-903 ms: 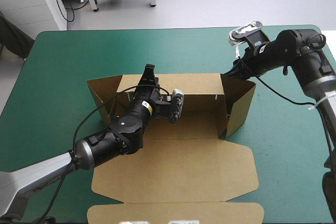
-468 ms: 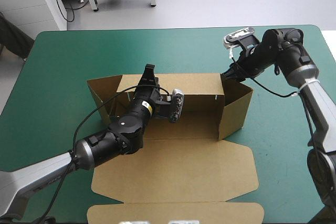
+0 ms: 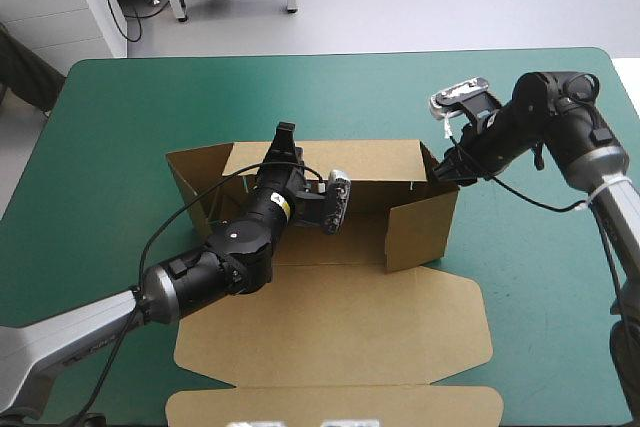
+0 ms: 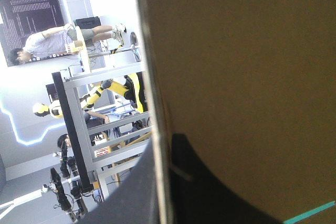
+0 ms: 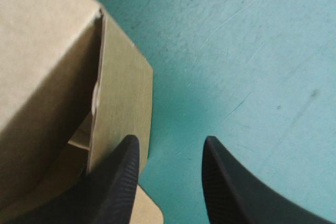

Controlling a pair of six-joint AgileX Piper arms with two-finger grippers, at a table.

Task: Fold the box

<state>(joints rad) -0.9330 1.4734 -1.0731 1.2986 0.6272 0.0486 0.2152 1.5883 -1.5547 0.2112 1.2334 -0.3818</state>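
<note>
Box (image 3: 350, 242) mid-table on the teal-green cover (image 3: 120, 127), lid (image 3: 330, 337) flat toward the near edge, back wall (image 3: 370, 162) upright.

At the left end: left flap (image 3: 195, 179) splayed outward, same as just before, not yet dealt with.

Next along: left claw (image 3: 284, 137) clamped almost closed over the back wall's top edge, board pinched between the two black fingers in the wrist view. No shift from the earlier frames, so probably serving as an anchor.

At the right end, the real change: right flap (image 3: 422, 229), earlier angled out past the box's corner, now swung well inward, free edge over the floor panel.

Behind it: right claw (image 3: 443, 169), moved in toward the box along with the flap, fingers moderately apart and gripping nothing. In its wrist view, one finger against or just beside the flap's outer face, the other over bare cover; cannot tell for sure whether touching. Reads as a push, not a grasp.

Meaning for the task: right side wall well on the way to standing in place, a tuck probably next. Left end to follow, lid untouched.
</note>
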